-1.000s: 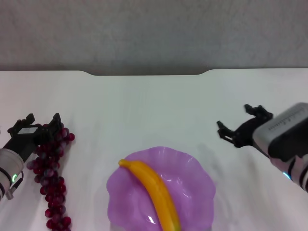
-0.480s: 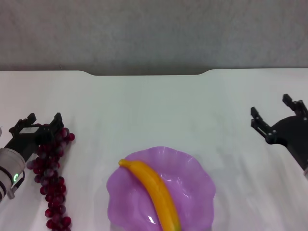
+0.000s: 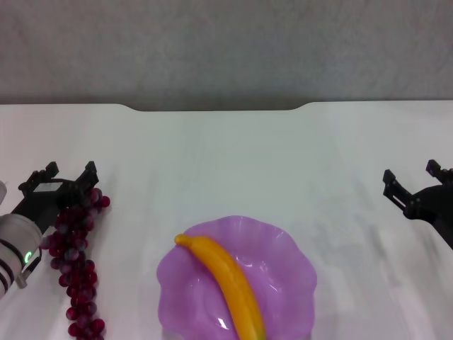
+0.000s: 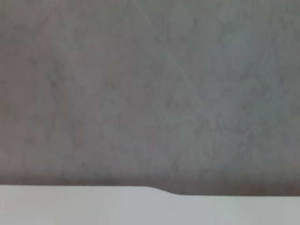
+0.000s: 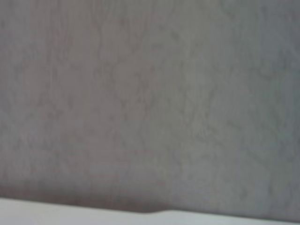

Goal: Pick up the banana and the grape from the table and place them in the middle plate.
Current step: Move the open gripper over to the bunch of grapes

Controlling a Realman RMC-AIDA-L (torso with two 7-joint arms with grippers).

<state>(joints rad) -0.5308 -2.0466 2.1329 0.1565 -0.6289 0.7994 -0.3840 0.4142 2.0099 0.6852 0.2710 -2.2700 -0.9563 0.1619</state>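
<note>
Left end effector [image 3: 69,176] spread over the grape [image 3: 73,256] (banana [image 3: 225,282] plated); right end effector [image 3: 416,183] spread.

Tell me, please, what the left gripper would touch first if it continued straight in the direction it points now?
Probably nothing new: the left gripper is open above the far end of the grape and points away from the robot. Beyond it only bare table shows up to the far edge, though its height is unclear.

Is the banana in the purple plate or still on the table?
In. The banana lies across the middle plate.
</note>
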